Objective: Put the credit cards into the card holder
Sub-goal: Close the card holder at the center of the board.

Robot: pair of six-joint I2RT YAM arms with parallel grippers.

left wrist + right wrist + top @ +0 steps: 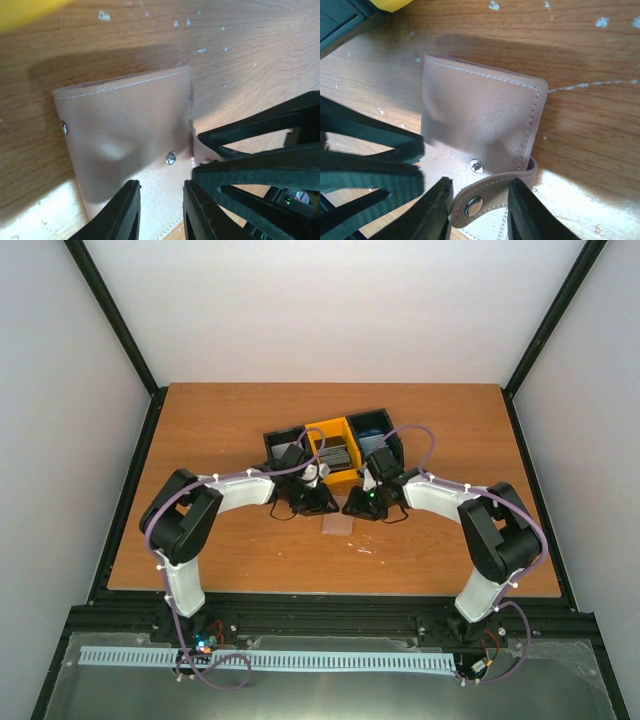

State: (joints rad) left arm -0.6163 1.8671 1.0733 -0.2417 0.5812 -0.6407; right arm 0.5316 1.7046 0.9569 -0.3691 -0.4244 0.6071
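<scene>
The tan card holder (338,525) lies flat on the wooden table (220,430), just in front of three bins, with both arms bent in over it. The credit cards are not in it: grey cards (338,453) stand in the yellow bin (322,430) and blue cards (371,429) in the black bin (388,422) to its right.

The left gripper (161,189) is over the holder's upper face with its jaws a narrow gap apart. The leather shows between them, but I cannot tell whether they pinch it.

The right gripper (481,189) has its jaws loosely apart around the snap strap (487,196), which curls up off the holder's edge and is not clamped
</scene>
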